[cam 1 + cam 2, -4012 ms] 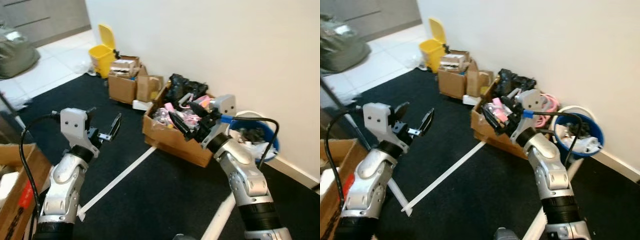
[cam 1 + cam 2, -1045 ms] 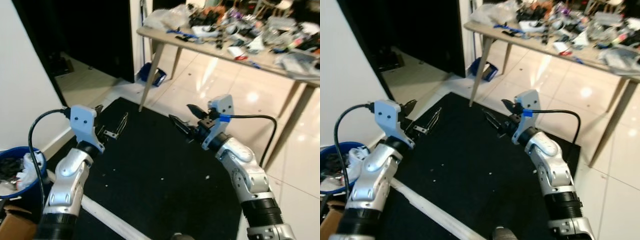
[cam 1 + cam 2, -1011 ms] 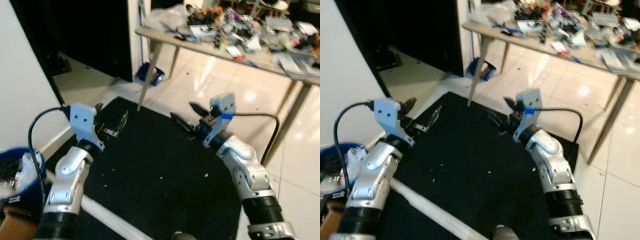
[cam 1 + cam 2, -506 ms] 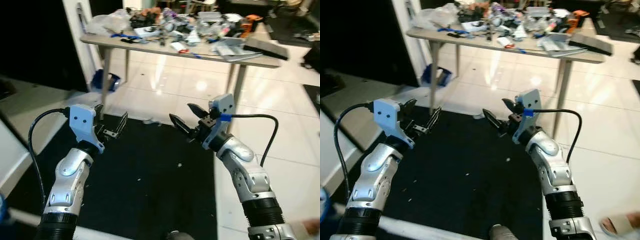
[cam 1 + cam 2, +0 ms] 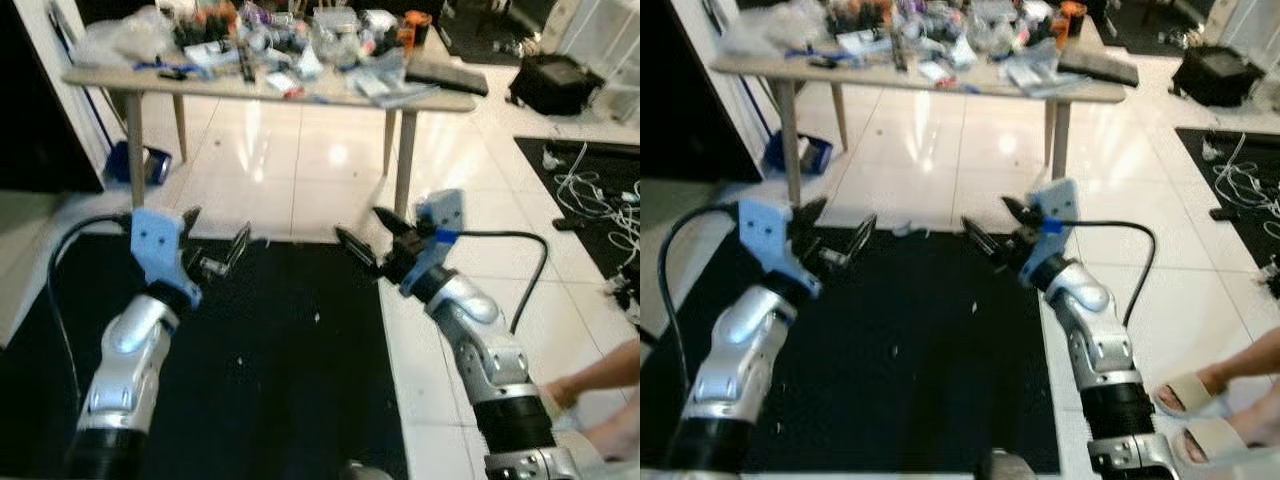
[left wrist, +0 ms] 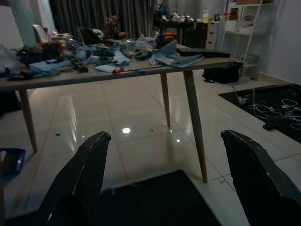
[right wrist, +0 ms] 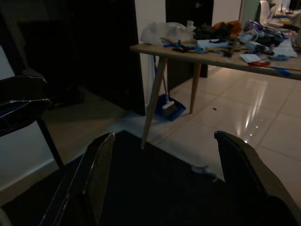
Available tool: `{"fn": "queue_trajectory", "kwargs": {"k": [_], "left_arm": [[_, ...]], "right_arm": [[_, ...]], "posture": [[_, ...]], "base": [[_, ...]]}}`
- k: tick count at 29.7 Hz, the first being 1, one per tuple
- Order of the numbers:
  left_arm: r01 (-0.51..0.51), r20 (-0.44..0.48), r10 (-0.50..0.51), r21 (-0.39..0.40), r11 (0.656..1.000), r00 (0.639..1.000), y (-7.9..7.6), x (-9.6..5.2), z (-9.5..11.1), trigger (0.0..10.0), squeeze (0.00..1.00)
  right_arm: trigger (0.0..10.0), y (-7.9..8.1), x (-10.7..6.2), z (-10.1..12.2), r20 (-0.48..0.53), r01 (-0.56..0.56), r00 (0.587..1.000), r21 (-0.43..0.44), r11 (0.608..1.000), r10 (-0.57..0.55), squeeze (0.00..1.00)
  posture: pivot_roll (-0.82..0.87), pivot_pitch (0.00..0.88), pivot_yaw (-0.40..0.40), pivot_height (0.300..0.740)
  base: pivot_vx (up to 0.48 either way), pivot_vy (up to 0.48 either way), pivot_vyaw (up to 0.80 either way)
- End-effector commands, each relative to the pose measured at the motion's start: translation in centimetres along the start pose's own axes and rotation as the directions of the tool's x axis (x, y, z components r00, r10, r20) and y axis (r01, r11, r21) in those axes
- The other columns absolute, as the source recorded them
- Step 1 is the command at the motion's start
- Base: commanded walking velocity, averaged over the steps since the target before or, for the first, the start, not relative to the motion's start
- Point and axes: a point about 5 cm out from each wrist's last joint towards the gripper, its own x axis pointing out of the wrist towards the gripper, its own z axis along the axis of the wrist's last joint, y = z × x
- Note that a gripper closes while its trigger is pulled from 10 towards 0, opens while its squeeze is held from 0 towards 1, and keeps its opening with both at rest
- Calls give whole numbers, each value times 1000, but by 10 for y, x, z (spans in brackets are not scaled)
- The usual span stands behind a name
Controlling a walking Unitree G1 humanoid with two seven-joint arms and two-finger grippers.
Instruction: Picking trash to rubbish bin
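Both arms are being carried raised and forward at chest level, a travel posture judged to be keeping the claws clear of the floor while the robot is searching for trash; no rubbish bin is in view.

The left claw (image 5: 222, 252) is hovering over the black mat (image 5: 280, 380), at about 9 o'clock from the centre of the head view. Its two black fingers are spread wide and are gripping nothing; in the left wrist view the fingers (image 6: 77, 181) are framing open floor.

The right claw (image 5: 372, 238) is hovering at about 2 o'clock from the mat's centre, near the mat's far edge. Its fingers are likewise spread wide, and nothing is held or touched.

Candidate trash is lying as follows: a small pale scrap (image 5: 902, 229) on the white tile just beyond the mat's far edge, at 9 o'clock from the right claw, plus fine white specks (image 5: 316, 318) scattered on the mat. Which item is the target cannot be told.

The cluttered surface (image 5: 150, 82) is standing at 12 o'clock, well apart from both claws. A person's sandalled feet (image 5: 1210, 415) are standing on the tile at 4 o'clock.
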Motion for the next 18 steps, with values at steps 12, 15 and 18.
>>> {"fn": "queue_trajectory", "kwargs": {"k": [12, 15, 18], "left_arm": [[13, -16, -13, 14, 1000, 1000, 1, -2, -1, 10000, 0], [15, -18, -15, 15, 1000, 1000, 1, -2, -1, 10000, 0], [18, -18, -17, 16, 1000, 1000, 1, -2, -1, 10000, 0]], "right_arm": [[10000, -2, -2, -1, -6, 12, 1000, -14, 1000, -12, 0], [10000, -2, -2, -1, -5, 12, 1000, -16, 1000, -12, 0], [10000, -2, -2, -1, -6, 13, 1000, -17, 1000, -13, 0]], "posture": [[29, 0, 11, 740], [29, 0, 11, 740], [29, 0, 11, 740]], "base": [[297, 0, 0], [306, 0, 0], [306, 0, 0]]}}
